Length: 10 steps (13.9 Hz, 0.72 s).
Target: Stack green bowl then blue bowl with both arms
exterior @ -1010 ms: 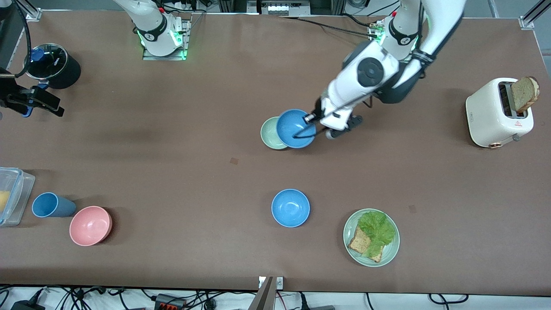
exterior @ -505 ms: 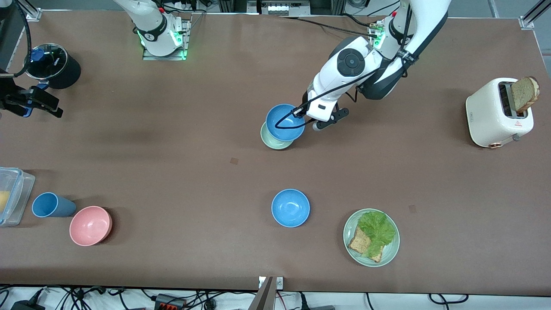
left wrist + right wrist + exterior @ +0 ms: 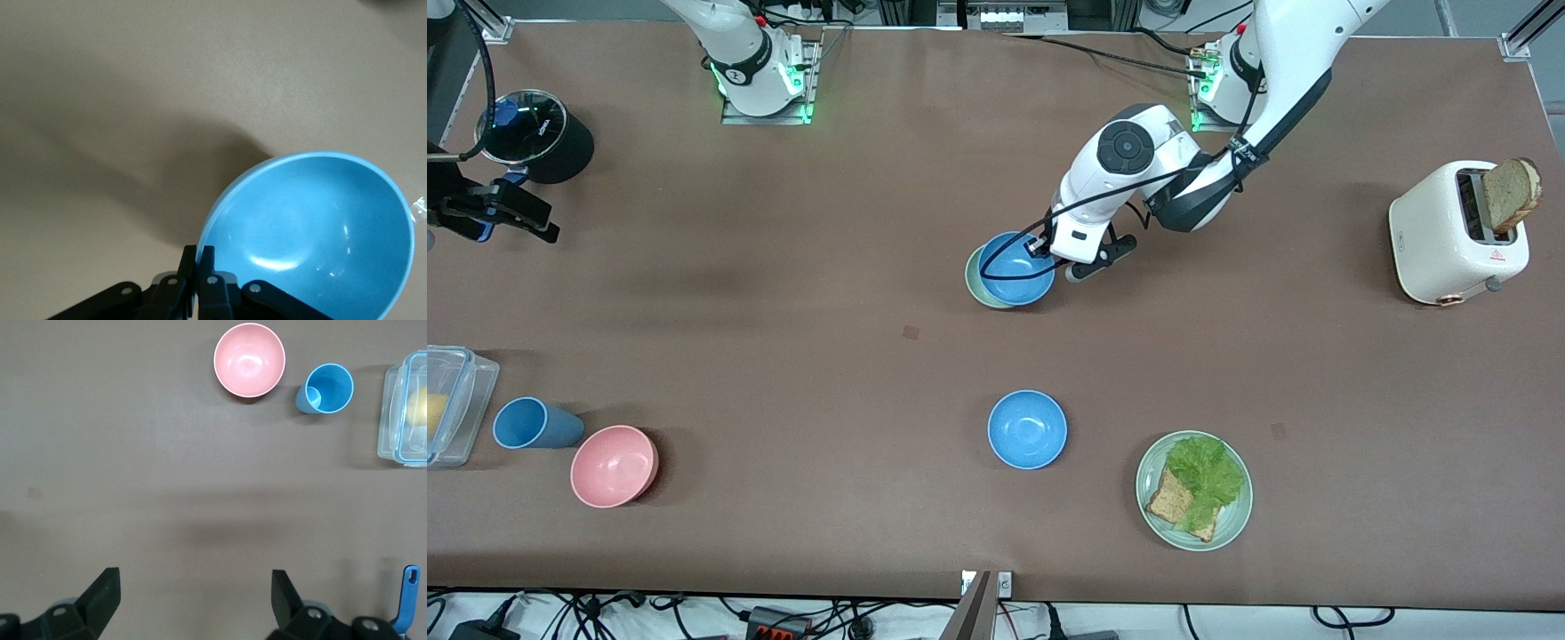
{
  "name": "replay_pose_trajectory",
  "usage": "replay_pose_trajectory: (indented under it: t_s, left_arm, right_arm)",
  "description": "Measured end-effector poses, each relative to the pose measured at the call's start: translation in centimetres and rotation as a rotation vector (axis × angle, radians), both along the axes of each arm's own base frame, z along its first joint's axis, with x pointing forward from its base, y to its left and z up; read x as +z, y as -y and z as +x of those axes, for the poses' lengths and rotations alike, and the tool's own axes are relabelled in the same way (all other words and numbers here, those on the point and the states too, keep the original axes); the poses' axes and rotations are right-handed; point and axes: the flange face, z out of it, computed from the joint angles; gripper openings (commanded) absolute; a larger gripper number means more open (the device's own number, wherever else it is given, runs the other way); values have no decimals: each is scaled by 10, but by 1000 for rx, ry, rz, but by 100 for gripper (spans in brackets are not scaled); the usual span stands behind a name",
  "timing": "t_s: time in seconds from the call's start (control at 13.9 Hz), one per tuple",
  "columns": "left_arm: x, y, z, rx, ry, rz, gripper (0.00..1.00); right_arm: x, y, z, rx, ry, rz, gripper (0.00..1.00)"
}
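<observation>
A blue bowl (image 3: pixel 1016 269) sits almost square over the green bowl (image 3: pixel 972 279), of which only a pale crescent of rim shows. My left gripper (image 3: pixel 1048 252) is shut on this blue bowl's rim, on the side toward the left arm's end. In the left wrist view the fingers (image 3: pixel 199 257) pinch the rim of the blue bowl (image 3: pixel 313 233), and the green bowl is hidden beneath it. My right gripper (image 3: pixel 511 218) waits open over the table's right-arm end; its fingertips (image 3: pixel 103 587) stand wide apart with nothing between them.
A second blue bowl (image 3: pixel 1027 429) sits nearer the camera, beside a green plate (image 3: pixel 1149 464) with lettuce and toast. A pink bowl (image 3: pixel 614 466), a blue cup (image 3: pixel 534 423) and a clear container (image 3: pixel 449 400) lie toward the right arm's end. A toaster (image 3: pixel 1458 231) and a black pot (image 3: pixel 538 133) stand at opposite ends.
The left arm carried the blue bowl sideways from beside the green bowl to over it and lowered it, covering nearly all of the green bowl. The right arm has not moved.
</observation>
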Motion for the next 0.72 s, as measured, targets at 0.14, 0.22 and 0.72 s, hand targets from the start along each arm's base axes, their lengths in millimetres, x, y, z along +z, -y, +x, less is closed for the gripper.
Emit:
replay_pose_trajectory:
  t_s: [0.14,0.22,0.72]
  left_arm:
    - [2,10,-7,3,-2,-1,0]
    - [3,19,-14,-6,-2,-1,0]
    - [-9,25,-9,-12,7,15,37]
  right_arm:
    - [0,0,0,0,0,0,100]
    - [0,0,0,0,0,0,100]
    - [3,0,1,-6,15,-1,100]
